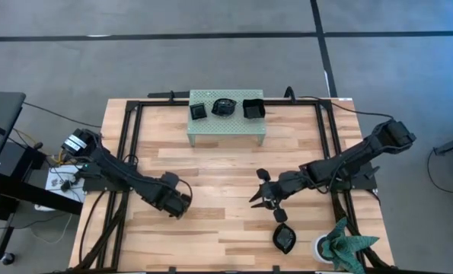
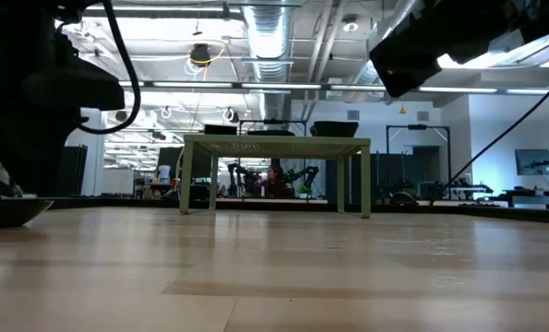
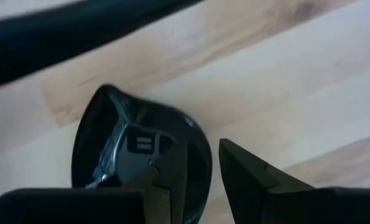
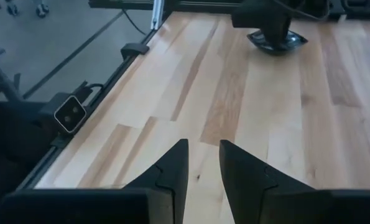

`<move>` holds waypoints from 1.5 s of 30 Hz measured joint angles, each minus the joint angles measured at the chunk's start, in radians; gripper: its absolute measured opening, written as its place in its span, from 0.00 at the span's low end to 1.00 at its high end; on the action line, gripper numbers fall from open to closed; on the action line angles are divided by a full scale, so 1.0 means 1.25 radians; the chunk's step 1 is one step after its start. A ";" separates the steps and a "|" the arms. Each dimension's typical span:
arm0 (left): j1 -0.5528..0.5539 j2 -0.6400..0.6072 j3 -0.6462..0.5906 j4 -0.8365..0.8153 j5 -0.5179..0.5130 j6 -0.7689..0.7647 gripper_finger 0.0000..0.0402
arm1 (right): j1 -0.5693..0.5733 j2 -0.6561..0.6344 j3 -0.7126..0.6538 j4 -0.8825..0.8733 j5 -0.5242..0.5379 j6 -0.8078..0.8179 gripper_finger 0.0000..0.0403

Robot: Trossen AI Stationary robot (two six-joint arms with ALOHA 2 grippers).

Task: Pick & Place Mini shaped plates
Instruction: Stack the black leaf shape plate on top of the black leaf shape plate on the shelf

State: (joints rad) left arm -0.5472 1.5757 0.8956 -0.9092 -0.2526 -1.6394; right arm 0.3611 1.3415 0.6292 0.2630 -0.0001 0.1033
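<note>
My left gripper is at the table's left middle, shut on a glossy black mini plate, which also shows in the low view and in the right wrist view. My right gripper hovers right of centre over bare wood, its fingers nearly together with nothing between them. Another black mini plate lies flat on the table near the near edge. Three more mini plates sit on top of the pale green stand. My left gripper straddles the plate's rim, one finger inside the dish and the other outside it. The fingers come from above, pointing down. The plate sits low at the table; whether it is lifted clear cannot be told.
A potted green plant stands at the near right corner, close to the loose plate. A black frame rail runs along the table's sides. The stand is at the far middle. Bare wood lies between the two grippers.
</note>
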 joint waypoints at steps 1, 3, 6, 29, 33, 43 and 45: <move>0.002 0.000 -0.001 0.002 -0.007 0.000 0.24 | 0.002 0.000 0.000 0.000 0.000 -0.014 0.21; 0.004 0.000 -0.001 0.003 -0.023 0.000 0.24 | 0.004 0.000 0.000 0.000 0.000 -0.025 0.21; 0.004 0.000 -0.001 0.023 -0.038 0.000 0.24 | 0.002 0.000 0.000 0.000 0.000 -0.027 0.21; 0.001 0.008 -0.002 0.029 -0.023 -0.022 0.24 | 0.004 0.001 0.001 0.000 0.000 -0.069 0.21; -0.002 0.008 -0.017 0.035 -0.013 -0.038 0.24 | 0.009 0.001 0.001 0.000 0.001 -0.069 0.21; -0.002 0.008 -0.069 0.043 0.003 -0.069 0.23 | 0.007 0.001 0.001 0.009 0.001 -0.052 0.21; -0.003 0.008 -0.072 0.042 0.001 -0.069 0.21 | 0.003 0.001 0.001 0.009 0.000 -0.042 0.21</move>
State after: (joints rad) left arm -0.5506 1.5860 0.8050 -0.8563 -0.2509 -1.7256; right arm 0.3649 1.3426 0.6308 0.2737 0.0002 0.0506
